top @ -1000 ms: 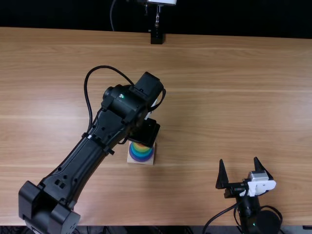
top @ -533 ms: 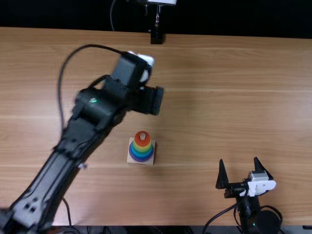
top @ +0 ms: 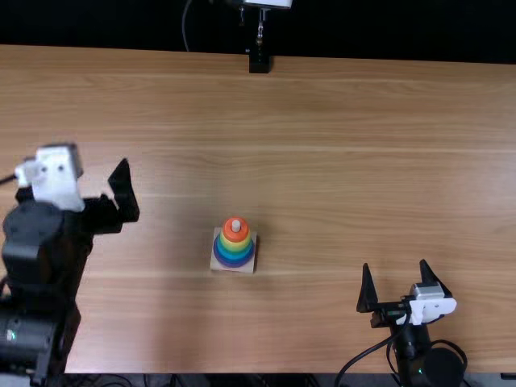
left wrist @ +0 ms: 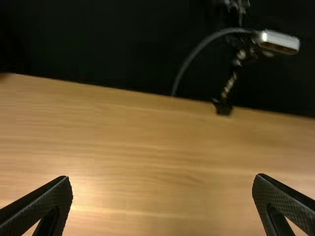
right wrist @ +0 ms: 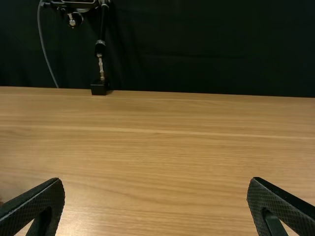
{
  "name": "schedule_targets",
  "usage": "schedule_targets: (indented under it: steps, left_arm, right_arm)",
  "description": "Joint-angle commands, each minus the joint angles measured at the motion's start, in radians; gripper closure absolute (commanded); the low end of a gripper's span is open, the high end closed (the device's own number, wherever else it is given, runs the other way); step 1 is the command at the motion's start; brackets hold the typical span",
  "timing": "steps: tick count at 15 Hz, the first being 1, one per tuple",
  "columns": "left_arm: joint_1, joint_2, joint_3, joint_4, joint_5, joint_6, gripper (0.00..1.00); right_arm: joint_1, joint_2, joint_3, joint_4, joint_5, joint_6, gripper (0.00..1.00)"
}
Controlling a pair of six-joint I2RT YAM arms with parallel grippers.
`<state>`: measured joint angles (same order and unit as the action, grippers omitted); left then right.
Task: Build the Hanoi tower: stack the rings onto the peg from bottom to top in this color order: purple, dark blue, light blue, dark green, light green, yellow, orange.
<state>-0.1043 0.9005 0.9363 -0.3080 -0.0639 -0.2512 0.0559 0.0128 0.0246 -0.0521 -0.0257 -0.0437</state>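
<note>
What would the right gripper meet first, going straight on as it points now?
The way looks free for the right gripper across the table, as far as the top view shows, though any downward tilt is unclear.

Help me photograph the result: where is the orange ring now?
In the top view, the orange ring is slightly left of the middle, around the peg, directly on top of the yellow ring.

Both wrist views look forward, sharing the table's far edge (top: 363, 64) with the steep overhead view.
</note>
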Motion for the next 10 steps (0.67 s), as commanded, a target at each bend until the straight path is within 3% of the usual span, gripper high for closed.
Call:
schedule_targets:
  steps: [1, 2, 4, 5, 7, 10]
  left_arm:
    - [0.005, -0.155, -0.205, 0.128, 0.086, -0.003, 0.0]
    - [0.017, -0.262, -0.401, 0.279, 0.136, 0.001, 0.0]
    - [0.045, -0.469, -0.686, 0.505, 0.139, 0.003, 0.0]
    - [0.054, -0.558, -0.765, 0.549, 0.139, 0.003, 0.0]
    - [0.066, -0.672, -0.881, 0.531, 0.136, 0.019, 0.0]
    - [0.074, -0.784, -0.936, 0.52, 0.126, 0.08, 0.0]
  right_arm:
    - [-0.013, -0.013, -0.009, 0.005, 0.0, 0.001, 0.0]
    - [-0.013, -0.013, -0.009, 0.005, 0.0, 0.001, 0.0]
    - [-0.013, -0.013, -0.009, 0.005, 0.0, 0.001, 0.0]
    - [-0.013, -0.013, -0.009, 0.005, 0.0, 0.001, 0.0]
    - [-0.013, -0.013, -0.009, 0.005, 0.0, 0.001, 0.0]
    - [-0.013, -0.013, -0.009, 0.005, 0.0, 0.001, 0.0]
